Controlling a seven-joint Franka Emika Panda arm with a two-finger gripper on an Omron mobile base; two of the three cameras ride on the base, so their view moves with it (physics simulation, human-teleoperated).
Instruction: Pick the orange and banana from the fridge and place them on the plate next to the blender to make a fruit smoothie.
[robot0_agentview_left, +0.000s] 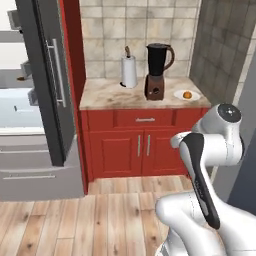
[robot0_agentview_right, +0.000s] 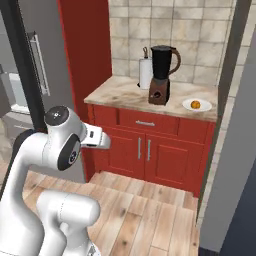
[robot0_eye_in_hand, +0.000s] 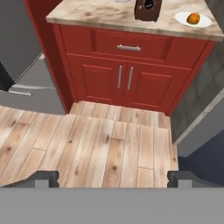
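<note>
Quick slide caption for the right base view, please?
Small bright orange on round white plate beside black-jug, brown-base blender on marble counter.

**Kitchen corner from my feed**

I'm looking at a red base cabinet with one drawer above two doors, all with silver bar handles, under a mottled beige stone countertop. Behind it is a beige tiled backsplash, and a darker grey tiled wall sits to the right. A tall red side panel stands left. The floor is light wood planks.
</note>
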